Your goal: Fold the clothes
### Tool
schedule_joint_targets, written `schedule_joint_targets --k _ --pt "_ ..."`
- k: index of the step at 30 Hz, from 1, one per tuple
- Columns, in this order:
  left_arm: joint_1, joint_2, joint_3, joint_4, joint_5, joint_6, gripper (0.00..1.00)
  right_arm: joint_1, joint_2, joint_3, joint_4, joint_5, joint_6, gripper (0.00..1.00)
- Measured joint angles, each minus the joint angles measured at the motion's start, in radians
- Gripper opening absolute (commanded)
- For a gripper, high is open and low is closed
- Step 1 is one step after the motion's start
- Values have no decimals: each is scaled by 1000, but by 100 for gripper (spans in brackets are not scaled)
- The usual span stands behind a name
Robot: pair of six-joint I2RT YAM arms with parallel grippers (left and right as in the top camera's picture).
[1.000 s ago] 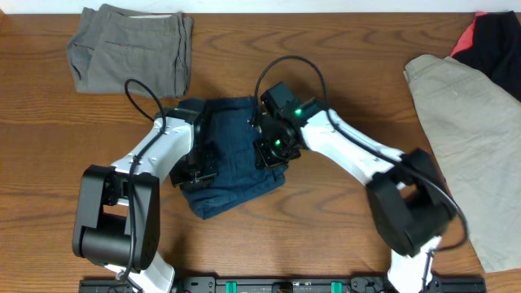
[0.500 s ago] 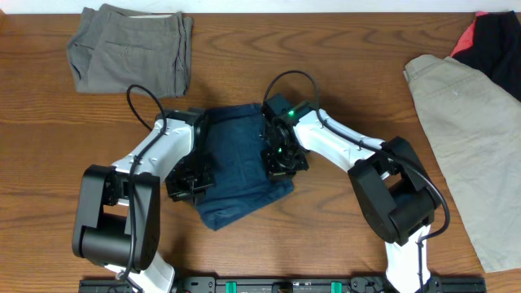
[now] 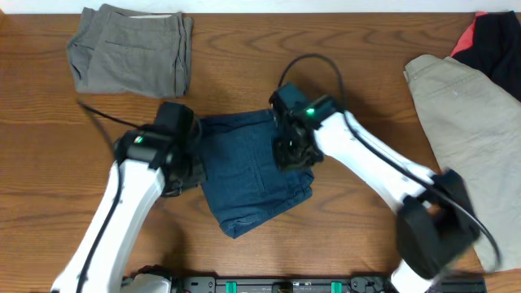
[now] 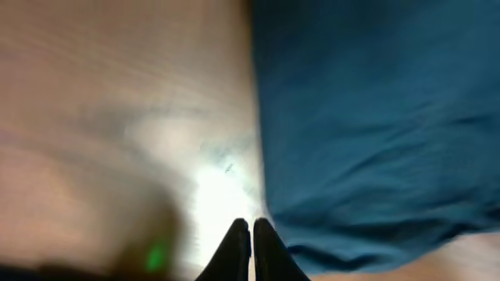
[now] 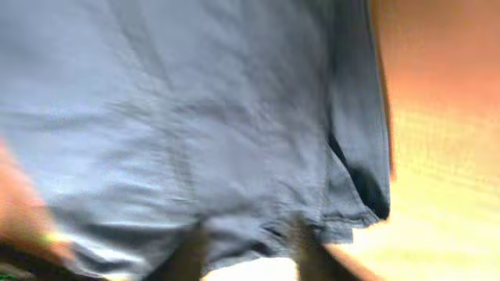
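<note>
Since a second ago the dark blue denim shorts (image 3: pixel 254 175) have slid a little toward your right arm's side and lie flatter, and your right pincer (image 5: pixel 251 248) has gone from closed to parted. Its two fingers (image 5: pixel 190 251) stand apart at the hem of the denim. They are blurred, so contact with the cloth cannot be told. Ahead of that pincer the view is filled with soft, matt, creased denim, with a doubled-over corner to its right and bare wood beyond. Your left pincer (image 4: pixel 251 226) is closed tight, tip against tip, with nothing between, over the glossy wood-grain table (image 4: pixel 117 117). It sits just beside the left edge of the denim, which spreads ahead and to its right in shallow folds. The denim forms a rough folded rectangle between the two pincers. Grey shorts (image 3: pixel 130 49), a folded fine-weave bundle, lie well beyond the left pincer. Beige khaki shorts (image 3: pixel 468 138), spread flat, lie well to the right of the right pincer. A black-and-coral garment (image 3: pixel 492 37) lies just beyond them.
</note>
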Motion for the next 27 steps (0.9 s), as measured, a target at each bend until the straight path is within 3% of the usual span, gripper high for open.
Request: schedule_joint_targets --k 2,3,5,10,18,27 --pt "0 -21 0 46 5 -2 6 0 -51 2 87 2 -26 98" --pt "0 -22 0 72 10 -3 7 0 -69 2 134 2 -42 92" --pt "0 -7 0 124 19 -3 6 0 -87 3 216 0 -77 67" --pt "0 83 0 259 23 -3 6 -4 -65 3 349 -1 -95 55" --pt "0 305 0 349 31 -10 6 -11 74 3 408 4 -95 20" --pt "0 468 0 388 21 -11 6 -60 238 3 449 -7 -90 10"
